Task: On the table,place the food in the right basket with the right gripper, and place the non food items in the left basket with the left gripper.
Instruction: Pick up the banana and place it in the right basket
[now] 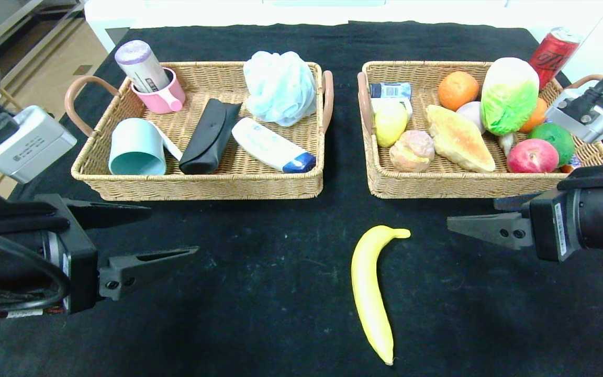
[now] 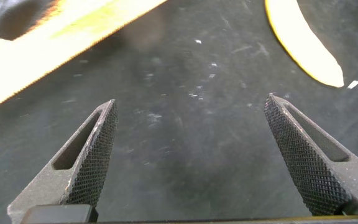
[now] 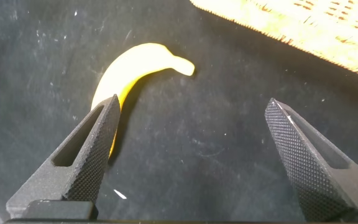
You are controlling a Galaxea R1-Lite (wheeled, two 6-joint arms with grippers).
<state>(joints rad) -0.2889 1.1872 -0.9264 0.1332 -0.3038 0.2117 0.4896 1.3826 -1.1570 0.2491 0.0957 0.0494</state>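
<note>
One banana (image 1: 370, 293) lies on the desk (image 1: 259, 293) before two baskets (image 1: 199, 178). Left end effector (image 1: 173, 233) and right end effector (image 1: 469, 214): both apart, empty.

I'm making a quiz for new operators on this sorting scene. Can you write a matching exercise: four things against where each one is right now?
Things:
1. banana
2. bath sponge
3. apple
4. right end effector

Places:
A. in the left basket
B. in the right basket
C. on the black table, outside both baskets
D. above the table, near the banana's stem

Pairs: 1-C, 2-A, 3-B, 4-D
</note>
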